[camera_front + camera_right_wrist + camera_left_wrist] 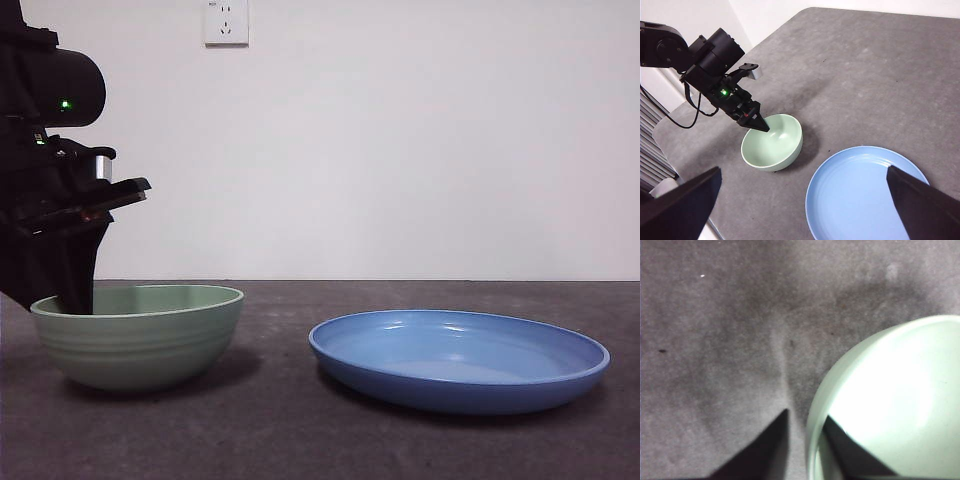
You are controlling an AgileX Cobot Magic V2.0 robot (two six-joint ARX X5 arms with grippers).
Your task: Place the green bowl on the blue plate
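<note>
The green bowl (140, 335) sits on the grey tabletop (300, 440), towards the edge where the left arm comes in. It is a round, pale mint ceramic piece with faint ridges running round its side and a lighter, smooth rim. Its inside is glossy and bare. Beside it, apart and not touching, lies the blue plate (460, 360), wide and shallow, glazed to a shine, with a raised rim and soft concentric rings inside. The plate is clearly the broader of the two.

The tabletop has a matt, mottled grey surface, a little like felt or stone, with a rounded corner showing in the right wrist view.

The left gripper (805, 437) has its two black, wedge-shaped jaws straddling the bowl's rim, one jaw inside the bowl and one outside, with the thin ceramic wall between them. A gap shows on either side of the rim, so the jaws are parted and not pressing on it. In the front view the dark arm drops into the bowl at its far left side.

The right gripper (805, 210) hangs high above the table, jaws spread wide, looking down on bowl and plate.

A white wall socket (226, 22) is on the wall behind.
</note>
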